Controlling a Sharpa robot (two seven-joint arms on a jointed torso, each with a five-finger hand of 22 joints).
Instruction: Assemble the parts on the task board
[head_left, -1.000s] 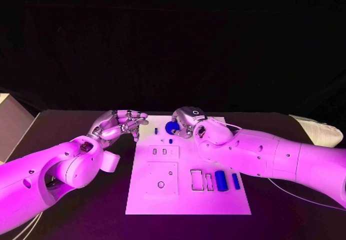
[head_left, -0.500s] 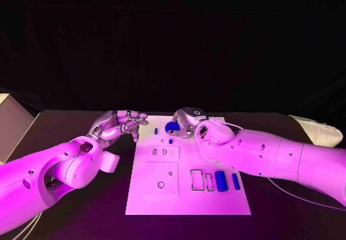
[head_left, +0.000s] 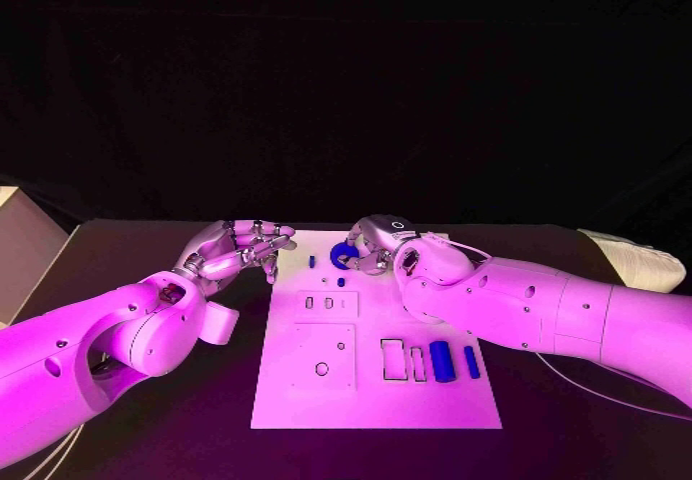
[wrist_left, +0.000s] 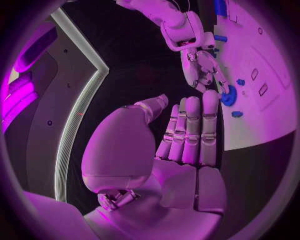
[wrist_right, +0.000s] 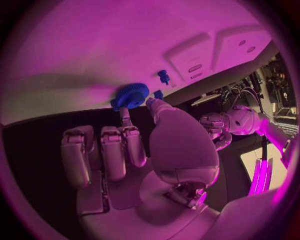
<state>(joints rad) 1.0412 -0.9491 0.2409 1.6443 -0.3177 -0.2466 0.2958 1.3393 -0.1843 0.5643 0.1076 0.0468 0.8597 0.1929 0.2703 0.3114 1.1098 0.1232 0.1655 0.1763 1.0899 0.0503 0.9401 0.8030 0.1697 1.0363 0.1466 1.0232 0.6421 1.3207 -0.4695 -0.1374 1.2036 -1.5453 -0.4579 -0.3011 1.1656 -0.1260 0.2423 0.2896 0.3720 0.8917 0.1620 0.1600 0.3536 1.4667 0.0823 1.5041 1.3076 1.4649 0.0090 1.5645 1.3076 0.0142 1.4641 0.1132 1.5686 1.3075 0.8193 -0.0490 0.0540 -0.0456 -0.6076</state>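
My right hand (head_left: 378, 243) pinches the blue gear (head_left: 343, 254) at the task board's (head_left: 375, 400) far edge — twelve o'clock from the upright peg (head_left: 340, 282). My left hand (head_left: 235, 252) waits beside the board, fingers loosely apart, holding nothing — farther off

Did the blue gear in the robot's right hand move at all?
No. The blue gear, pinched by the right hand, stays at the far end of the task board, beside the small blue peg.

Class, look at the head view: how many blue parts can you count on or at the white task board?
5: a gear held by the right hand at the far edge, two small pegs near it, two bars at the near right. The arm may hide others.
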